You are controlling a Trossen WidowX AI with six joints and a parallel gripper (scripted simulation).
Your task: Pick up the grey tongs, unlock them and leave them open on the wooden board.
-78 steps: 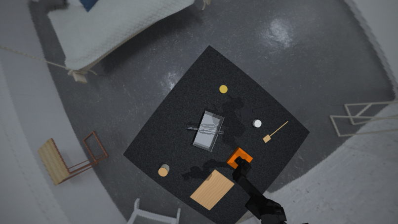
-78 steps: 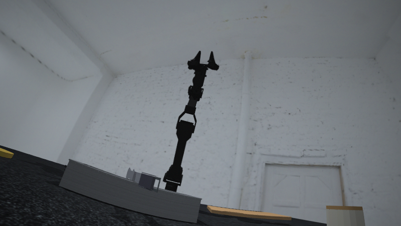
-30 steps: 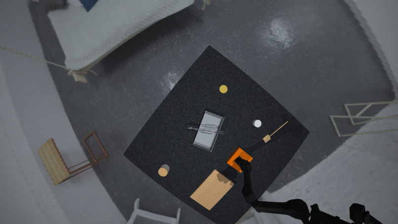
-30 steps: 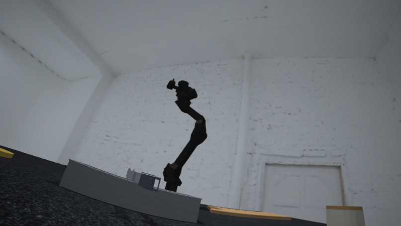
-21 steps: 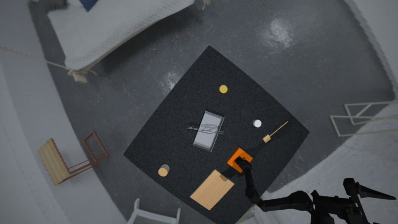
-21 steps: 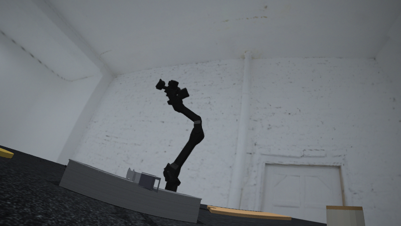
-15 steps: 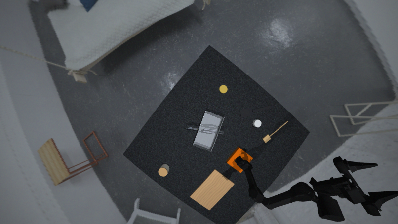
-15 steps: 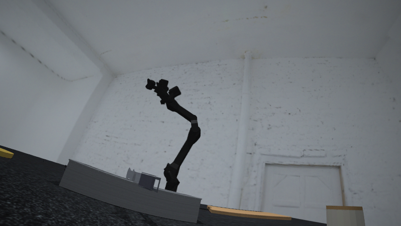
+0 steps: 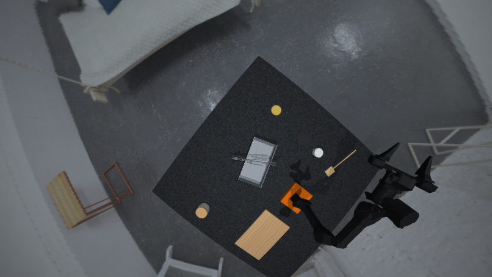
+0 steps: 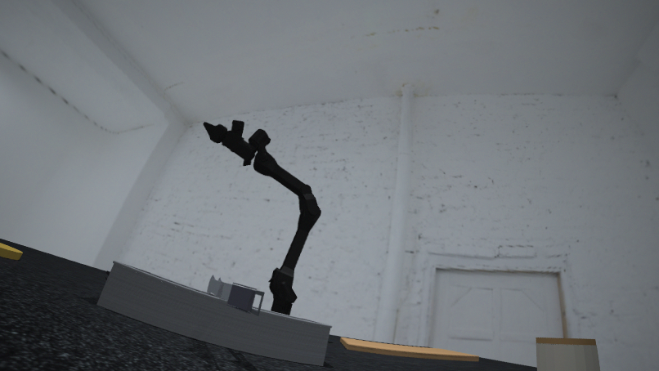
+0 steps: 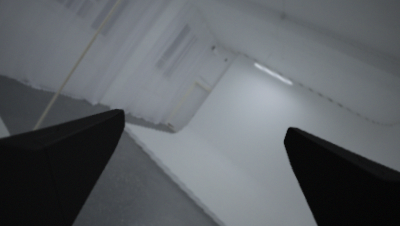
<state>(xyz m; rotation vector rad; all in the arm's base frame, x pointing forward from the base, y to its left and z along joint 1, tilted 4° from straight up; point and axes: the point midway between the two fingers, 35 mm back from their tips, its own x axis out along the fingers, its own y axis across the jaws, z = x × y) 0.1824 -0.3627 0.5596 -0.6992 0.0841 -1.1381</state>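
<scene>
The grey tongs (image 9: 254, 160) (image 10: 242, 297) lie across the roasting tin (image 9: 264, 146) (image 10: 207, 318), with one end sticking out past the tin's left side in the top view. Whether their lock is engaged cannot be seen. The wooden board (image 9: 261, 235) (image 10: 405, 350) lies flat, nearer the front edge of the dark table, with nothing on it. My gripper (image 9: 414, 151) (image 11: 206, 126) is open and empty. It is raised high above the table, far from the tongs, and points away from them. The wrist view shows only walls, ceiling and floor between the fingers.
An orange block (image 9: 305, 194) is at the arm's base, between tin and board. A white round thing (image 9: 318, 152) and a wooden long-handled tool (image 9: 329, 171) are right of the tin. A yellow disc (image 9: 276, 110) (image 10: 9, 252) lies beyond it. A wood-topped cylinder (image 9: 201, 212) (image 10: 567, 357) stands left of the board.
</scene>
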